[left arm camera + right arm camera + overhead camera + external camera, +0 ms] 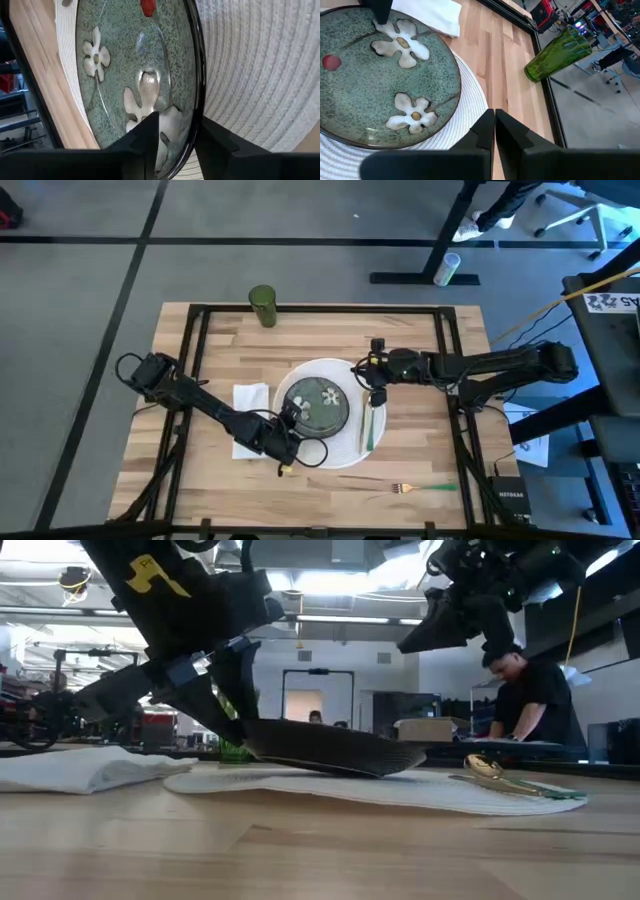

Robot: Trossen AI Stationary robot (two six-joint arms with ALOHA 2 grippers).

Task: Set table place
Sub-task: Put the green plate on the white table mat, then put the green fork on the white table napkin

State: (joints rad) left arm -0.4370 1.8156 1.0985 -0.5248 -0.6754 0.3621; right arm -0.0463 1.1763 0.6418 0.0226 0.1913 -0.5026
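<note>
The butcher-block counter (320, 850), pale glued planks with black rails, carries everything. Left of the round white placemat (345, 452) lies a napkin (250, 395). The left pincer (287, 423) clamps the flowered green plate's (318, 402) rim (plate tilted), settling it; release follows. The right pincer (377, 394), fingers together, hovers over the placemat's right edge.

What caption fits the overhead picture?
Left gripper grips a floral plate on a white placemat; right gripper hovers nearby.

table (420, 465) | light-wood planks | black rails | level
</note>
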